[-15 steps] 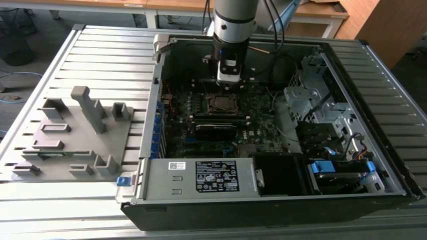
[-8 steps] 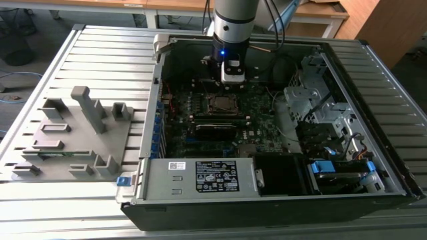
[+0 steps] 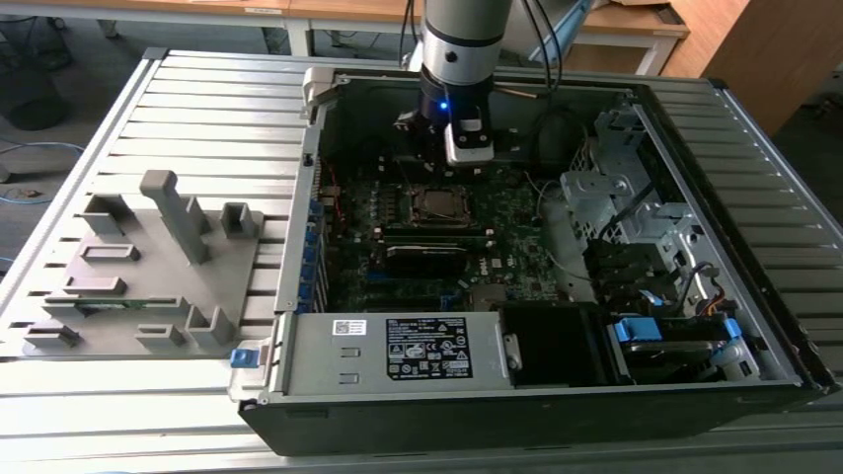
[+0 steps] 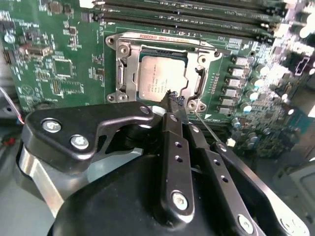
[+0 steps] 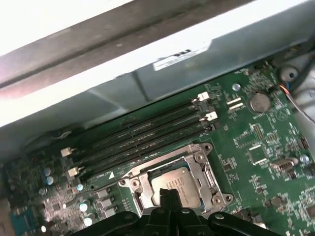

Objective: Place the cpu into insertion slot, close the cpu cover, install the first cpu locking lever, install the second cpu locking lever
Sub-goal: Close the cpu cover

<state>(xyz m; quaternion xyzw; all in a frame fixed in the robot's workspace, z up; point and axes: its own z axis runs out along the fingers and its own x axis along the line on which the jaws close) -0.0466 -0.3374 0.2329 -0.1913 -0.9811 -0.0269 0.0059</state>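
Your gripper (image 4: 173, 98) is hovering with its fingers pinched together, gripping nothing visible, tips just over the cpu (image 4: 156, 78) edge. The cpu is sitting in the motherboard (image 4: 64, 69) socket, with the cpu cover (image 4: 120, 73) lying flat around it.

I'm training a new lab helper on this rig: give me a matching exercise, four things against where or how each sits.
1 chip
2 cover
3 grey tray
4 gripper

A beside the case, at the exterior view's left
B down flat, framing the chip
C in the socket
D fingers shut at the socket's edge

Pairs: 1-C, 2-B, 3-A, 4-D
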